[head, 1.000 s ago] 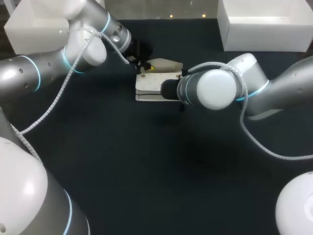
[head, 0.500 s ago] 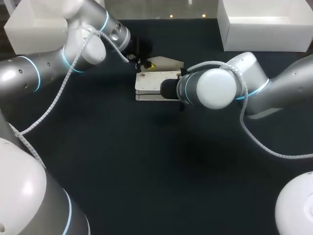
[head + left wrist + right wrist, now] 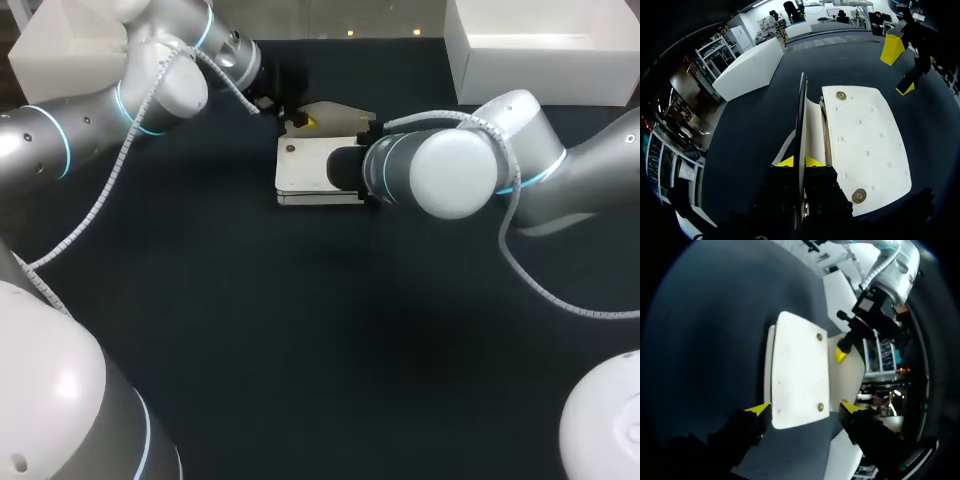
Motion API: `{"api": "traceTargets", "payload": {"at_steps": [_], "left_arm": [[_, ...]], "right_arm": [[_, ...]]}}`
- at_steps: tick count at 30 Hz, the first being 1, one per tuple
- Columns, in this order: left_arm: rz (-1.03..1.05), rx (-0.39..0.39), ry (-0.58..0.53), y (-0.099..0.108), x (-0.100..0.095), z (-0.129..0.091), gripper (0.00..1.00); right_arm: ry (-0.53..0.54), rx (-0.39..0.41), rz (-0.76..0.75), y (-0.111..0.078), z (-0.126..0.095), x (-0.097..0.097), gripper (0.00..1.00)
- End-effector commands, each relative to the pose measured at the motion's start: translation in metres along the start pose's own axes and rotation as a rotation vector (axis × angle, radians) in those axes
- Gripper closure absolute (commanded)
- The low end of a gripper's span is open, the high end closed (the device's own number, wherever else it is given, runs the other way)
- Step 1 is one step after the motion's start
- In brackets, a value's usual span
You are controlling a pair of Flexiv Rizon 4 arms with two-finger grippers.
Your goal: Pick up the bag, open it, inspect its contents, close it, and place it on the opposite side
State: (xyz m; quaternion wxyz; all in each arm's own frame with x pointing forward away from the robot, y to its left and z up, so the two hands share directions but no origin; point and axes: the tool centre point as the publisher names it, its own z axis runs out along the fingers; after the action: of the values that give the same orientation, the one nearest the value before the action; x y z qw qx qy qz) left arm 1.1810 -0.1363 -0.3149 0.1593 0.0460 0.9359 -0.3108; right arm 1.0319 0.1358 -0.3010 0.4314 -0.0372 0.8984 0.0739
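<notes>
- The white bag (image 3: pixel 310 170) lies flat on the dark tabletop (image 3: pixel 300 330), near the middle and toward the far side. Its two metal snaps (image 3: pixel 841 95) face up.
- The left claw (image 3: pixel 800 161) is pinched narrow on the bag's flap (image 3: pixel 801 115), with a yellow tip pressing each side of the thin edge. The flap stands up off the bag's body.
- Since a second ago the left claw has risen a little, and the flap has swung further open, away from the body.
- The right claw (image 3: pixel 803 408) is spread wide, with one tip at each side of the bag end nearest it. It is not clamped on the bag.
- The right arm (image 3: pixel 450 175) has shifted a little toward the far edge and now covers more of the bag's right end. The bag's body has shifted a little toward the far side at its flap edge.
</notes>
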Motion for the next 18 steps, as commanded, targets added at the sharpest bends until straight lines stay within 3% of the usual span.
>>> {"api": "traceTargets", "payload": {"at_steps": [1, 2, 4, 5, 10, 11, 12, 18], "left_arm": [[-0.003, -0.008, 0.019, -0.010, -0.003, -0.023, 1.00], [-0.005, -0.007, 0.020, -0.013, -0.003, -0.028, 1.00], [-0.011, 0.000, 0.024, -0.019, -0.003, -0.037, 1.00], [-0.012, 0.003, 0.026, -0.021, -0.003, -0.042, 1.00], [0.000, 0.014, 0.030, -0.035, 0.002, -0.059, 1.00], [0.000, 0.016, 0.033, -0.038, 0.003, -0.062, 1.00], [0.000, 0.017, 0.033, -0.040, 0.004, -0.064, 1.00], [-0.005, -0.004, 0.033, -0.047, 0.010, -0.073, 1.00]], "right_arm": [[-0.285, 0.033, -0.018, -0.003, -0.022, -0.002, 0.00], [-0.291, 0.039, -0.023, -0.003, -0.024, -0.004, 0.00], [-0.301, 0.046, -0.030, -0.003, -0.028, -0.009, 0.11], [-0.307, 0.051, -0.031, -0.003, -0.030, -0.012, 0.44], [-0.332, 0.062, -0.032, -0.004, -0.039, -0.025, 0.71], [-0.336, 0.065, -0.033, -0.004, -0.041, -0.027, 0.81], [-0.341, 0.066, -0.034, -0.004, -0.043, -0.029, 0.96], [-0.359, 0.069, -0.050, -0.005, -0.052, -0.040, 1.00]]}}
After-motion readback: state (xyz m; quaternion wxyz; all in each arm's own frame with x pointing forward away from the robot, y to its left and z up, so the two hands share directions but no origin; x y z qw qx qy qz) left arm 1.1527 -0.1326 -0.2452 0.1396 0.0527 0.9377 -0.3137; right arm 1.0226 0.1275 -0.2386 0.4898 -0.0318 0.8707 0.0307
